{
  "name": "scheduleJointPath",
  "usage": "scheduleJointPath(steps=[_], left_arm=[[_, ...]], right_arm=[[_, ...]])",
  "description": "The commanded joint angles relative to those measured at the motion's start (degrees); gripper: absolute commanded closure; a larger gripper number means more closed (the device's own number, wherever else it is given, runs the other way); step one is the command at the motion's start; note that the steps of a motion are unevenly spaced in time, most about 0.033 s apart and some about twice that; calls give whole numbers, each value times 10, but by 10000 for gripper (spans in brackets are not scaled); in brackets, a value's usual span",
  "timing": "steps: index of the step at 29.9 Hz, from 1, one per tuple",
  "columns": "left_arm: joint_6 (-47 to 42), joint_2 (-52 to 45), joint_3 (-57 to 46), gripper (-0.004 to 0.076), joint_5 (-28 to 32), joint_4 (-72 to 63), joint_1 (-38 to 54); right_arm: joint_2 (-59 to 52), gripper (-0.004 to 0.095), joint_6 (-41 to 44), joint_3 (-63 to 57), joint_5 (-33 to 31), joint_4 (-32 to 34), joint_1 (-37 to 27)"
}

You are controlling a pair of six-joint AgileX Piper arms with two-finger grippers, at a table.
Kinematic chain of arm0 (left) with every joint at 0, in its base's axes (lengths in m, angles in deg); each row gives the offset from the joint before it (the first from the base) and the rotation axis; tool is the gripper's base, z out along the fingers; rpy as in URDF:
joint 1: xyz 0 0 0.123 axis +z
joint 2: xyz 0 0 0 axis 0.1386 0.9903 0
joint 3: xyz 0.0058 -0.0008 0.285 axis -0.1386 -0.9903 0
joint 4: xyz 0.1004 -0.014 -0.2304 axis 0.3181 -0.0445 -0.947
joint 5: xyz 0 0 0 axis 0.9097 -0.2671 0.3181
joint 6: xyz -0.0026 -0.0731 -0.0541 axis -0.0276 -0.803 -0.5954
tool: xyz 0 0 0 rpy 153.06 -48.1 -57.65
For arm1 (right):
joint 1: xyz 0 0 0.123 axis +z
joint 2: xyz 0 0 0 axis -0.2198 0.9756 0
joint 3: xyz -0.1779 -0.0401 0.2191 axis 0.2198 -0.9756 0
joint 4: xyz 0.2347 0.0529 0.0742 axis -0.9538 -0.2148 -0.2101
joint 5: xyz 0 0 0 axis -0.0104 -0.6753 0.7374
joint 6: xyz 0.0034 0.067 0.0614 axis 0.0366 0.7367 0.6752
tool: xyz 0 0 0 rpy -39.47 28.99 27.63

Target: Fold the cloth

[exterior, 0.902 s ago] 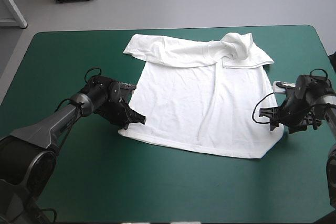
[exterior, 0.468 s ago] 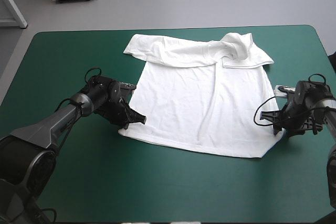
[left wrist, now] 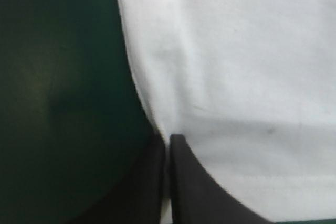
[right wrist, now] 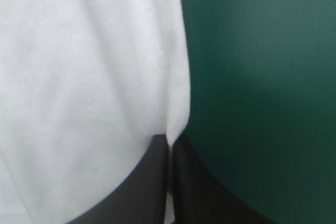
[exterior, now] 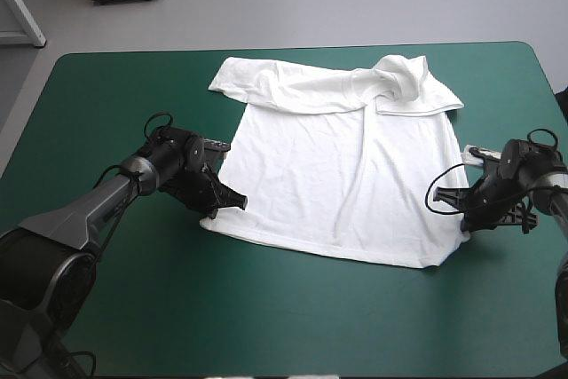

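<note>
**Both near corners of the T-shirt pinched**

Around the T-shirt (exterior: 342, 166), only the bare teal-green cover of the table (exterior: 106, 95) on every side. Spread flat about the table's middle, somewhat closer to the far edge than to the near one. Collar end toward the table's far edge, hem (exterior: 319, 250) toward the near edge. Long axis from far edge to near edge, slanted a little, the hem end shifted toward the table's left edge. Top part doubled over in a band along the far end, with a crumpled lump (exterior: 401, 73) at the band's end nearer the table's right edge. Hem askew, its left end farther from the near edge than its right end.

At the hem corner toward the table's left edge, the left gripper (exterior: 232, 205), low on the cover: black fingers (left wrist: 194, 182) pressed together, pinching a thin sliver of white cloth. At the cloth's side edge toward the table's right edge, just short of the hem corner, the right gripper (right wrist: 169, 141): all but closed, likewise pinching the cloth's edge. Both low over the table, reaching in from opposite sides, cloth flat between.
</note>
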Motion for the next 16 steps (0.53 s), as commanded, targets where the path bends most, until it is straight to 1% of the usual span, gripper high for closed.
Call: scheduleJointPath(steps=[1,5,8,13,16], left_arm=[[0,-20,35,746,-11,-5,0],[-1,-46,117,746,-34,-5,0],[4,-67,202,745,-59,-5,0],[12,-97,357,746,-68,-5,0],[36,-99,473,746,-74,-6,0]], right_arm=[[-51,924,-16,27,-43,-28,5],[-109,924,-39,119,-75,-30,5],[-139,925,-39,200,-77,-54,5],[-146,925,-65,368,-84,-109,5],[-140,924,-81,468,-84,-130,5]])
